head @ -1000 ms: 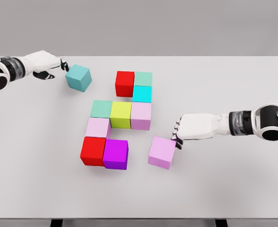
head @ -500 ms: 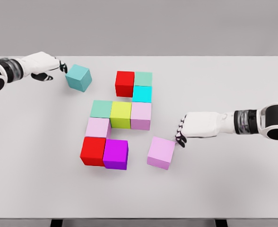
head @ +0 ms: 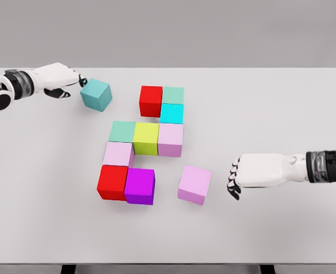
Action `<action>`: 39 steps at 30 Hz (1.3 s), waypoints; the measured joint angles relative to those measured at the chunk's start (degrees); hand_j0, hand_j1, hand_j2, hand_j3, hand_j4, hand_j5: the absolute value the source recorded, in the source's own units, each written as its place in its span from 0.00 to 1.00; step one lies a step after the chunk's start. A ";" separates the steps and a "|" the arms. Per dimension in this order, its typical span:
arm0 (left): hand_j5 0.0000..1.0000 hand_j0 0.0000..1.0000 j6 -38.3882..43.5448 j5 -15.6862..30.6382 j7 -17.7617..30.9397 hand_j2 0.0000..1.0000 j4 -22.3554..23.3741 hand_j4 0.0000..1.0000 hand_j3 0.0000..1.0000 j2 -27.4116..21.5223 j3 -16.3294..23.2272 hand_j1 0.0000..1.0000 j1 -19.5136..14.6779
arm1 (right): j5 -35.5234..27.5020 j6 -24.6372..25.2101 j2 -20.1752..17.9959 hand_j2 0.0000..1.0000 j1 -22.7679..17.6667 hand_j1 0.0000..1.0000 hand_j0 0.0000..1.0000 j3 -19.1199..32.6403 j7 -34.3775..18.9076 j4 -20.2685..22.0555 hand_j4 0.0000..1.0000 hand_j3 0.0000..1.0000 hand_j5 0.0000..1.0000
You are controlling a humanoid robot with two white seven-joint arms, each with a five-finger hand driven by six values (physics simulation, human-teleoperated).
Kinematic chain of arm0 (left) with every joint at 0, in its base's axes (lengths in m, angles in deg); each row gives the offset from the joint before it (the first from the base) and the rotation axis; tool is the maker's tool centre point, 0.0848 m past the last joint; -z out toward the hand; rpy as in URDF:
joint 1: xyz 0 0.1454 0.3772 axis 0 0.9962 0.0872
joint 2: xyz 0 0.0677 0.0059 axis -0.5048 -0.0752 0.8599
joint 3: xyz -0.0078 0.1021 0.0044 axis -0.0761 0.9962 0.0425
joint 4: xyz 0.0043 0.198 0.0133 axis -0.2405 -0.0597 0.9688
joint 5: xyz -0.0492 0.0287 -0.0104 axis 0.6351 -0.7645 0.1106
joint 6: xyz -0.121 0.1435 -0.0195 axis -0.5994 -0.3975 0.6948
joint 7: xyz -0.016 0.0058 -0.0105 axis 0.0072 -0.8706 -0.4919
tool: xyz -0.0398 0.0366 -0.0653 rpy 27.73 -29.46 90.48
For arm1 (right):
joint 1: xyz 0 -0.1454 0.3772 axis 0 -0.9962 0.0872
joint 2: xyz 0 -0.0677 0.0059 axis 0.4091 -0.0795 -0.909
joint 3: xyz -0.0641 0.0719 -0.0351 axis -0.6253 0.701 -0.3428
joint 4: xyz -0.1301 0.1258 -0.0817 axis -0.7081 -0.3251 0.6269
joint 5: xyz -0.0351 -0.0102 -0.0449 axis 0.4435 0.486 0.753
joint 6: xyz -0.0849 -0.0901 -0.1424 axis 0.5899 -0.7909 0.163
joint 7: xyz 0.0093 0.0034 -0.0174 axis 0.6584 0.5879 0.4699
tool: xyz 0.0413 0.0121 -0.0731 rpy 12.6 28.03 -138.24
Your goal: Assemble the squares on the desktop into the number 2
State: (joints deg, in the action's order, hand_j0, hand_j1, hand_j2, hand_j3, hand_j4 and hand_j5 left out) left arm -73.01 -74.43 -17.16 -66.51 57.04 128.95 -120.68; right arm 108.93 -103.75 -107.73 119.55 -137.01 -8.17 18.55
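Left hand (head: 65, 80) is seen at the far left of the table (head: 282, 103), fingers (head: 76, 77) loosely curled and touching, or nearly touching, the left face of the teal cube (head: 96, 94). Nothing is gripped; it reads as a push contact.

Teal cube sits apart, up-left of the cluster, slightly rotated. Judged step: it is to be slid right to join the top row, beside the red cube (head: 151, 101). The push is best applied low and through the centre of the face so the cube is not spun further; the yaw should be squared before it meets the red cube, so the green cube (head: 173, 95) and cyan cube (head: 171, 113) are not shoved out of line.

Cluster so far: the red and green cubes on top, the cyan cube below; middle row mint (head: 123, 131), yellow (head: 146, 138), pink (head: 170, 139); pale pink (head: 118, 153) beneath the mint; bottom red (head: 112, 182) and purple (head: 140, 185).

Loose pink cube (head: 195, 184) lies just right of the purple one, a gap between, slightly skewed. It is judged to need closing up as the bottom row's end.

Right hand (head: 254, 171) is held clear to the right of it, fingers curled downward, nothing held.

No containers are in view.
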 measured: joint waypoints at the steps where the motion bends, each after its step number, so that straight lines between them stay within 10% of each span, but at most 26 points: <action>1: 0.67 0.67 0.00 0.01 0.15 0.67 -0.14 0.67 0.67 -0.01 0.00 0.67 0.00 | 0.01 0.00 0.07 0.31 0.00 0.31 0.31 -0.11 0.12 0.31 0.31 0.31 0.31; 26: 0.68 0.68 -0.06 0.37 1.38 0.68 -1.86 0.68 0.68 -3.96 0.02 0.68 0.79 | 3.59 0.03 5.94 0.28 -0.97 0.28 0.28 -0.39 5.67 -4.98 0.28 0.28 0.28; 39: 0.71 0.71 -0.05 1.79 1.33 0.71 -11.55 0.71 0.71 -10.03 -0.03 0.71 3.87 | 4.00 0.03 8.27 0.28 -0.97 0.28 0.28 -0.38 5.59 -5.41 0.28 0.28 0.28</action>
State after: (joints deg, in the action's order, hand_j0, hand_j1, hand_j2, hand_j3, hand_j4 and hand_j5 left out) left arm -73.07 -72.63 -15.83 -78.06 47.00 128.92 -116.81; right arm 112.93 -103.72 -99.46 118.58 -137.39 -2.59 13.14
